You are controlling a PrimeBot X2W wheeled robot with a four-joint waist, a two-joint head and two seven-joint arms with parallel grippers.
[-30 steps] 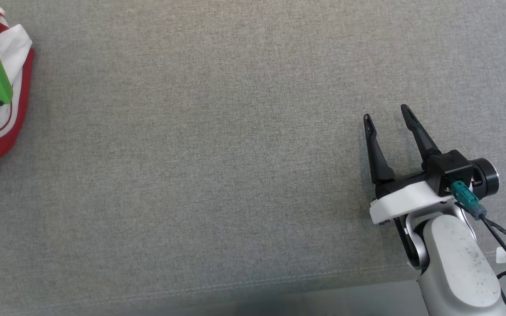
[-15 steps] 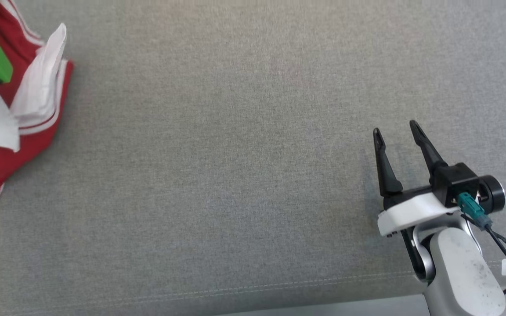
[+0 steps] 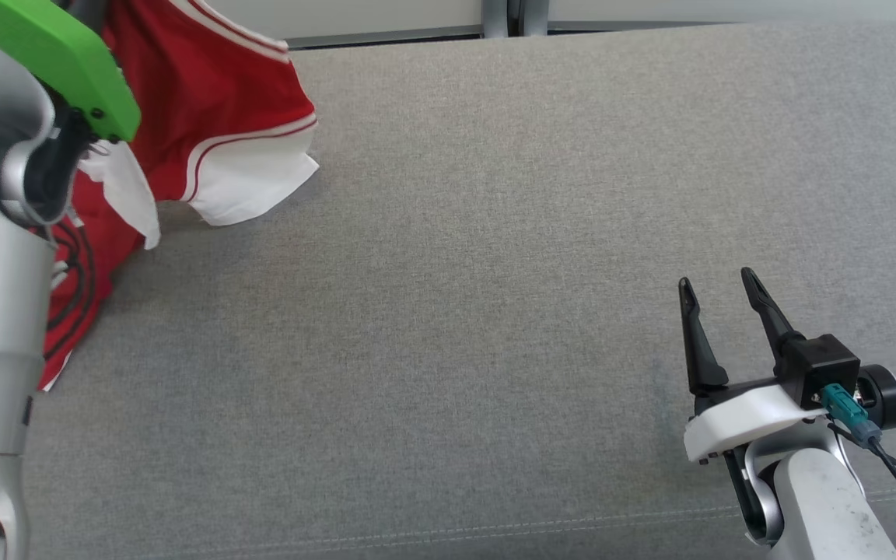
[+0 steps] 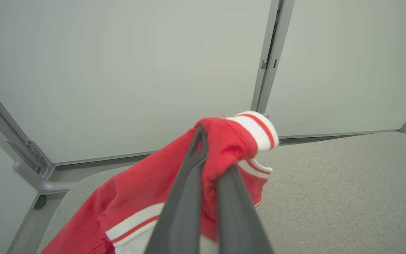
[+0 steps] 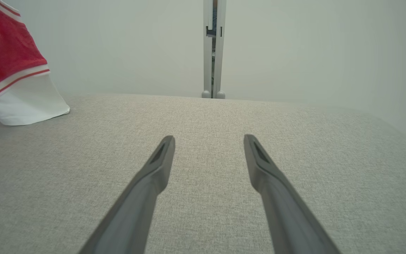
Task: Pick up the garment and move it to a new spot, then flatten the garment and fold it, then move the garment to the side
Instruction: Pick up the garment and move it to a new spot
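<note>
While the left claw (image 4: 214, 150) is clamped shut on a bunch of cloth just below the striped ribbed band of the red-and-white garment (image 3: 207, 101), the fabric hangs from it over the far left corner of the grey table (image 3: 456, 311). Its white hem appears to touch the surface. The right claw (image 3: 715, 278) sits at the near right, fingers spread wide and holding nothing, well apart from the cloth. So the garment lies up and to the left of that empty claw, with bare table between them. My read is that the left arm, the one holding, takes it rightward to that open middle.
</note>
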